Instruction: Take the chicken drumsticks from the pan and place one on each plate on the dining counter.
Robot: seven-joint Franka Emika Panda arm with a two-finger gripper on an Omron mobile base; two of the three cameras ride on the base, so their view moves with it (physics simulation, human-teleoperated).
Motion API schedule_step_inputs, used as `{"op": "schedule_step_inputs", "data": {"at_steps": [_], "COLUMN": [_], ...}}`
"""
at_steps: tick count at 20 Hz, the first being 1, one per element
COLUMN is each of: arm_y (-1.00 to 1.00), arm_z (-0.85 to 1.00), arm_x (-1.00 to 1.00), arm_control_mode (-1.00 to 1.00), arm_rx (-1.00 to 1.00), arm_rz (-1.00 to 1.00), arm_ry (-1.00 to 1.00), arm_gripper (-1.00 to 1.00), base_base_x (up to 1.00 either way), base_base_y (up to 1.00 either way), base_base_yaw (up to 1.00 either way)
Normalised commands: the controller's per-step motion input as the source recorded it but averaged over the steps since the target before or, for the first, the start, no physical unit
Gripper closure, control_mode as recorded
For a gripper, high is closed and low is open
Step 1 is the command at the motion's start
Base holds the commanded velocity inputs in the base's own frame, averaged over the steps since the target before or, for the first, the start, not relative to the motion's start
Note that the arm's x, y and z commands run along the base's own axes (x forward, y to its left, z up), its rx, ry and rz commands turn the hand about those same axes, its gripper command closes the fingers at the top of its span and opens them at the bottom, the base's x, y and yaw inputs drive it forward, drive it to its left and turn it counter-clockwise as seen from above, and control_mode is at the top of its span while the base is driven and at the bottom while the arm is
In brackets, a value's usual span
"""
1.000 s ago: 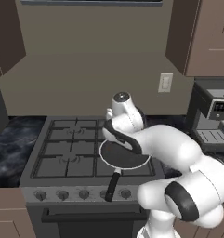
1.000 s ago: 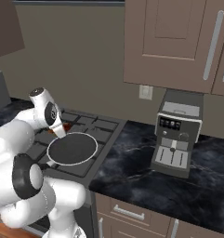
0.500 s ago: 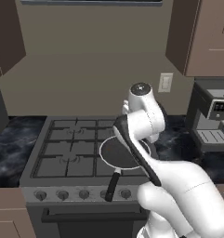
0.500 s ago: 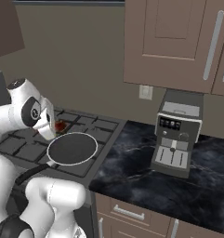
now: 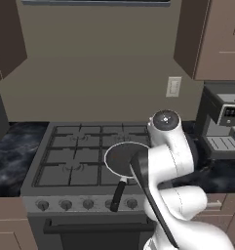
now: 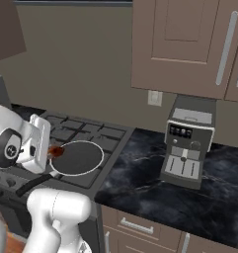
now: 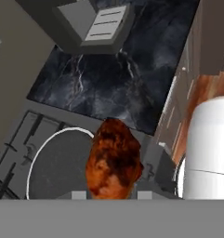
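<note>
One glossy orange-brown chicken drumstick is pinched in my gripper, which is shut on it. From the right base view the drumstick hangs in the gripper just above the left rim of the pan. The pan sits on the stove's front right burner, its black handle pointing toward the front; its dark inside looks bare. The other drumstick, the plates and the dining counter are out of view.
The gas stove lies under the pan. A grey coffee machine stands on the black marble worktop to the right. Brown wall cabinets hang above it. My own arm crowds the pan's right side.
The arm has swung round and folded back toward the base, carrying the drumstick from behind the pan to above its edge. The pan has stayed put.
</note>
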Motion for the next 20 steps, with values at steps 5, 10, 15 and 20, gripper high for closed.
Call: {"op": "schedule_step_inputs", "data": {"at_steps": [5,10,15,20], "arm_y": [0.0,0.0,0.0,0.0], "arm_z": [0.0,0.0,0.0,0.0], "arm_x": [0.0,0.0,0.0,0.0], "arm_control_mode": [1.0,1.0,1.0,1.0], "arm_rx": [0.0,0.0,0.0,0.0], "arm_rz": [0.0,0.0,0.0,0.0], "arm_ry": [0.0,0.0,0.0,0.0], "arm_gripper": [1.0,1.0,1.0,1.0], "base_base_x": [-0.91,-0.87,-0.53,-0.26], "base_base_y": [-0.17,-0.14,0.0,0.0], "base_base_yaw": [0.09,0.3,0.55,0.81]}}
